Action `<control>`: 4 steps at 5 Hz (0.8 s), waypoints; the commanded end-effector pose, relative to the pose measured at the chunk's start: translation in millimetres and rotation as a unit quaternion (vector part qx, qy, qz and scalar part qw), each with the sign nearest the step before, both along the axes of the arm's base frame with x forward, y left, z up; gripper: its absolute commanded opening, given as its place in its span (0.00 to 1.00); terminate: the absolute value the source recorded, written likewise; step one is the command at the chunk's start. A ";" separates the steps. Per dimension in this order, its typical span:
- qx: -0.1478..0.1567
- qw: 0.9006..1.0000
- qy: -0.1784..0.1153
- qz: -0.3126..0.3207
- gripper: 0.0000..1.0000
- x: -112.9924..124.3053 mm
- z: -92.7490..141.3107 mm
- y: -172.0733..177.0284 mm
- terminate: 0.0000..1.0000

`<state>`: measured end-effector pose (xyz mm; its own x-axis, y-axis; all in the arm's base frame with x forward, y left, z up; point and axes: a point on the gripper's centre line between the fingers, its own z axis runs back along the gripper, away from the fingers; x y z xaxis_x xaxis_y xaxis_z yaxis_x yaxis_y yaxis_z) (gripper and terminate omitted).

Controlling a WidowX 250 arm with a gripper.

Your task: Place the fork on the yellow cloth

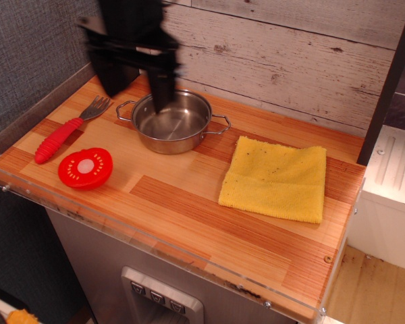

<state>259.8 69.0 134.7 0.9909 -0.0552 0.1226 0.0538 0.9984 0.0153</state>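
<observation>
The claw (136,84), jaws spread and empty, is hovering above the pot (171,122). The fork (69,128) is lying left of the pot, the cloth (275,179) right. Approach underway; lowering over the handle comes next.

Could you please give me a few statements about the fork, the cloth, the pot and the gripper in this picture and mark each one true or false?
1. The fork lies on the wooden counter, left of the steel pot. True.
2. The fork is already on the yellow cloth. False: the cloth is bare and lies right of the pot, far from the fork.
3. The gripper is shut on the fork. False: it is open and holds nothing, and hangs above the pot's left side.
4. The red tomato-slice disc sits in front of the fork's handle. True.
5. The pot holds the disc. False: the pot is empty.
</observation>
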 end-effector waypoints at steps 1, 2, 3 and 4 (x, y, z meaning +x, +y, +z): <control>0.050 0.997 0.021 0.047 1.00 -18.9 -26.8 88.9 0.00; 0.051 0.996 0.033 0.071 1.00 -21.4 -42.9 115.0 0.00; 0.052 0.995 0.016 0.084 1.00 -12.7 -58.8 133.5 0.00; 0.061 0.994 -0.008 0.091 1.00 -0.7 -66.3 140.1 0.00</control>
<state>258.7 203.2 52.4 0.9876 0.1160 0.1057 -0.1275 0.9859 0.1086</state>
